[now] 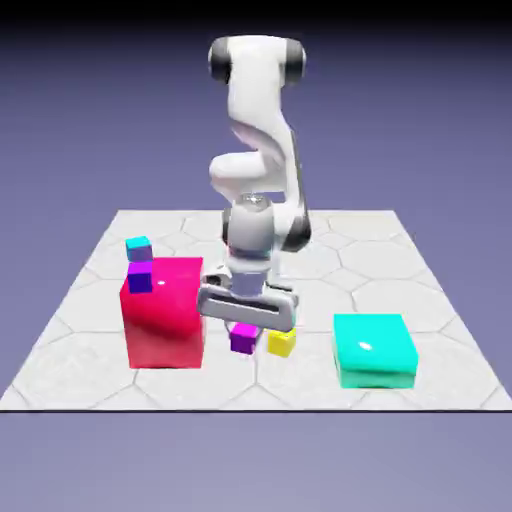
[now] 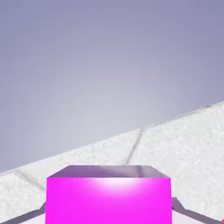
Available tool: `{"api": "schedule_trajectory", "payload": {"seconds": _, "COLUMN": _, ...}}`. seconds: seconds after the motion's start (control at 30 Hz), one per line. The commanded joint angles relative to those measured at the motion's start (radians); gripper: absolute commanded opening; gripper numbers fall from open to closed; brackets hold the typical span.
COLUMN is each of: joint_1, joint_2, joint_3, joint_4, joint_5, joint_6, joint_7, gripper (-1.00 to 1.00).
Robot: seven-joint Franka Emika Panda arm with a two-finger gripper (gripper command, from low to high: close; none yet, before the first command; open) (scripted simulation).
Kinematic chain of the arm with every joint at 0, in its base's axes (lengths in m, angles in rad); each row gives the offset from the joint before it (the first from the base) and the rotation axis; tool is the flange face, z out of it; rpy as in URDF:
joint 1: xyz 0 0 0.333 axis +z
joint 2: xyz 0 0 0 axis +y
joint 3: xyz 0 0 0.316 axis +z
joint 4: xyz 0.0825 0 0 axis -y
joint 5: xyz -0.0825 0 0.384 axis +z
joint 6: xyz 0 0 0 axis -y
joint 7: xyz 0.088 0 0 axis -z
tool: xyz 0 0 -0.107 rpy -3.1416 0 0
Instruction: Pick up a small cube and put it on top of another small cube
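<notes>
A small magenta cube (image 1: 243,339) is held up off the table beside the large red block. My gripper (image 1: 244,328) is shut on it. In the hand view the magenta cube (image 2: 108,197) fills the bottom middle and hides most of the fingertips. A small yellow cube (image 1: 282,343) lies just to its right in the exterior view. A small purple cube (image 1: 140,278) sits on top of the red block, and a small cyan cube (image 1: 138,246) shows just above it in the picture.
The large red block (image 1: 163,315) stands close to the gripper on the exterior view's left. A large teal block (image 1: 373,350) stands to the right. The hand view shows the white hex-tiled table (image 2: 183,144) and its far edge.
</notes>
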State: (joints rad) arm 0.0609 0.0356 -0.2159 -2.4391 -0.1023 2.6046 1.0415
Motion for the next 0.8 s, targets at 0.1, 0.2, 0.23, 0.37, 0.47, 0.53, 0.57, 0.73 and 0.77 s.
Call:
{"api": "schedule_trajectory", "payload": {"seconds": 0.1, "joint_1": -0.075, "joint_2": -0.145, "joint_3": -0.063, "joint_4": 0.015, "joint_5": -0.012, "joint_6": -0.153, "joint_7": -0.132, "gripper": -1.00}}
{"api": "schedule_trajectory", "payload": {"seconds": 0.2, "joint_1": -0.137, "joint_2": -0.254, "joint_3": -0.109, "joint_4": 0.025, "joint_5": -0.021, "joint_6": -0.267, "joint_7": -0.231, "gripper": -1.00}}
{"api": "schedule_trajectory", "payload": {"seconds": 0.23, "joint_1": -0.158, "joint_2": -0.290, "joint_3": -0.124, "joint_4": 0.029, "joint_5": -0.024, "joint_6": -0.305, "joint_7": -0.265, "gripper": -1.00}}
{"api": "schedule_trajectory", "payload": {"seconds": 0.37, "joint_1": -0.216, "joint_2": -0.392, "joint_3": -0.168, "joint_4": 0.039, "joint_5": -0.031, "joint_6": -0.412, "joint_7": -0.358, "gripper": -1.00}}
{"api": "schedule_trajectory", "payload": {"seconds": 0.47, "joint_1": -0.211, "joint_2": -0.316, "joint_3": -0.185, "joint_4": -0.018, "joint_5": -0.011, "joint_6": -0.282, "joint_7": -0.377, "gripper": -1.00}}
{"api": "schedule_trajectory", "payload": {"seconds": 0.53, "joint_1": -0.208, "joint_2": -0.278, "joint_3": -0.194, "joint_4": -0.048, "joint_5": 0.000, "joint_6": -0.215, "joint_7": -0.386, "gripper": -1.00}}
{"api": "schedule_trajectory", "payload": {"seconds": 0.57, "joint_1": -0.208, "joint_2": -0.278, "joint_3": -0.194, "joint_4": -0.048, "joint_5": 0.000, "joint_6": -0.215, "joint_7": -0.386, "gripper": 1.00}}
{"api": "schedule_trajectory", "payload": {"seconds": 0.73, "joint_1": -0.215, "joint_2": -0.378, "joint_3": -0.171, "joint_4": 0.029, "joint_5": -0.028, "joint_6": -0.389, "joint_7": -0.361, "gripper": 1.00}}
{"api": "schedule_trajectory", "payload": {"seconds": 0.77, "joint_1": -0.216, "joint_2": -0.392, "joint_3": -0.168, "joint_4": 0.039, "joint_5": -0.031, "joint_6": -0.412, "joint_7": -0.358, "gripper": 1.00}}
